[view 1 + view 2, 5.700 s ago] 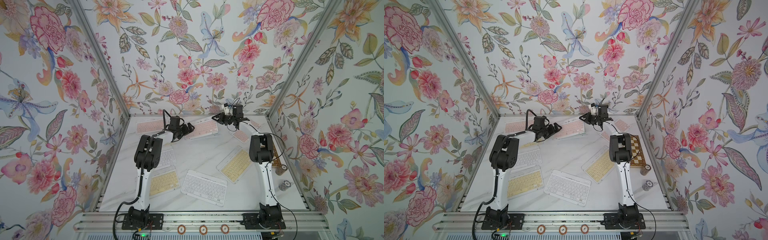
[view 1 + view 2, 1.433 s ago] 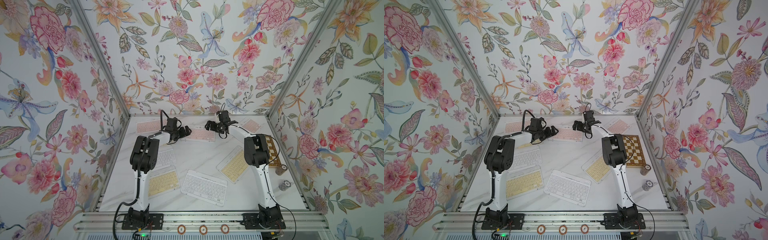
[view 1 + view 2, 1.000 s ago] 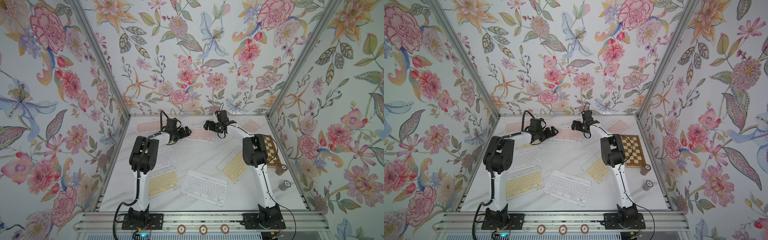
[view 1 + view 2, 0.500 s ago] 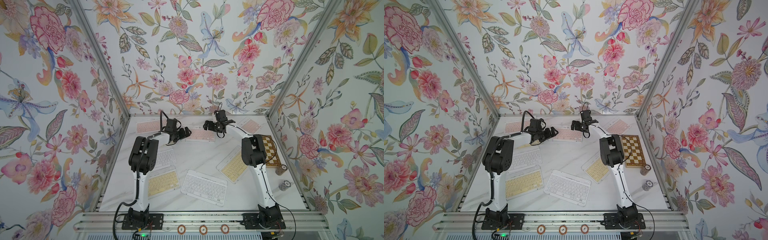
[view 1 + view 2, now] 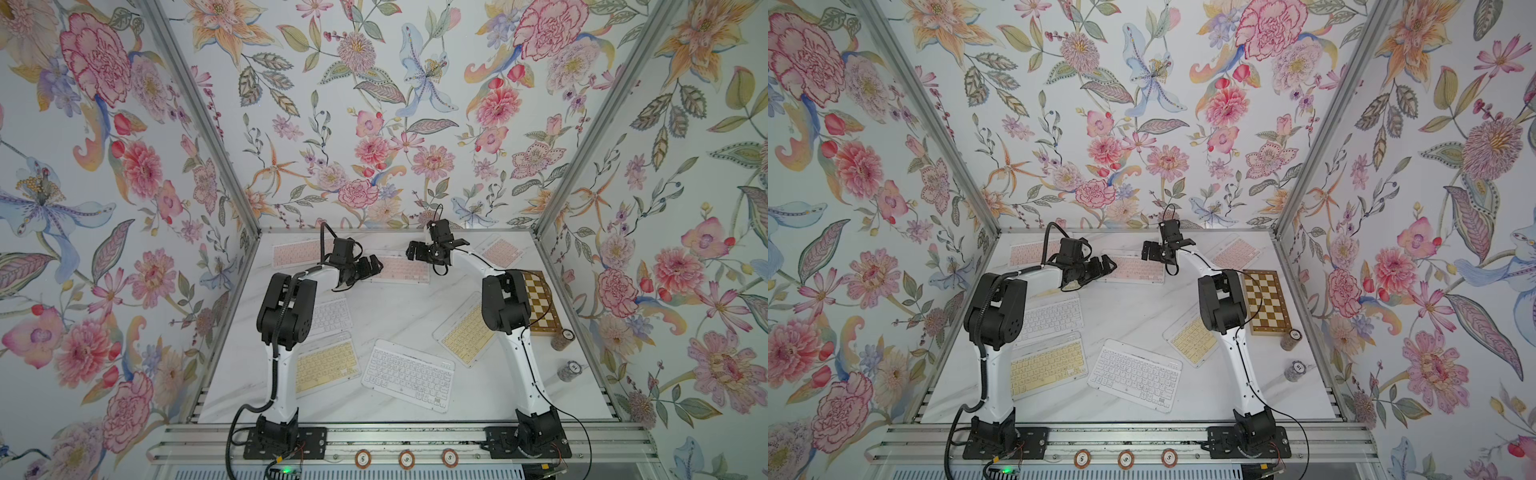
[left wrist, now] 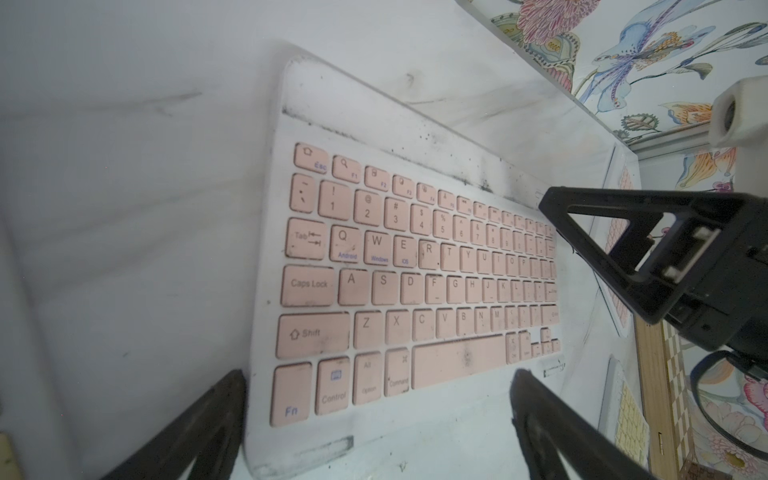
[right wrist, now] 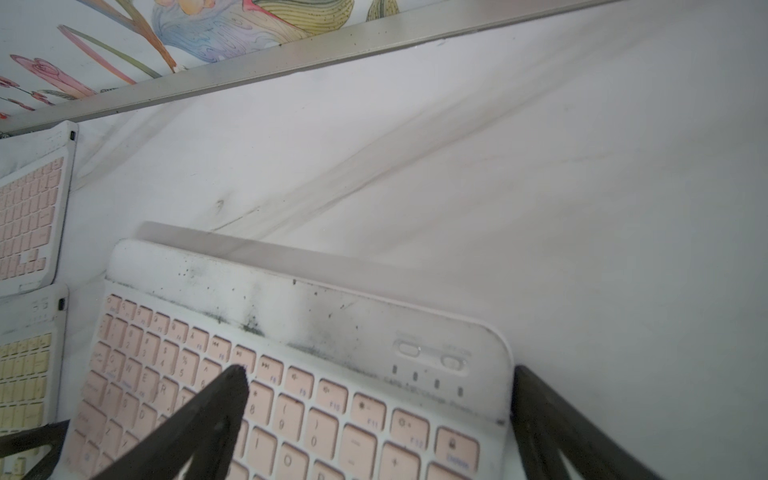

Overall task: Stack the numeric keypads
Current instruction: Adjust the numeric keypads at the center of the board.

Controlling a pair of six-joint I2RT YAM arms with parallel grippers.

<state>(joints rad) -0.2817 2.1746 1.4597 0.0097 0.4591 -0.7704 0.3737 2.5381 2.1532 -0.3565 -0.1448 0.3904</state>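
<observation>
pink keypad (image 5: 401,269) lies flat on worktop (image 5: 399,316), middle, near back edge. left gripper (image 5: 371,266) at its left end, fingers (image 6: 224,399) apart, keypad end between them. right gripper (image 5: 419,252) over its right end, fingers (image 7: 224,399) wide apart too, one above keys, other just past corner. second pink keypad (image 5: 296,253) in back left corner, third pink keypad (image 5: 500,250) near back right corner. white keypad (image 5: 407,374) near front edge, yellow keypad (image 5: 326,365) beside it. chessboard (image 5: 538,303) by right edge.

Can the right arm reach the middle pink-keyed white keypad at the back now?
Probably yes: the open right gripper hangs over one end of the pink-keyed white keypad, nothing between them.
</observation>
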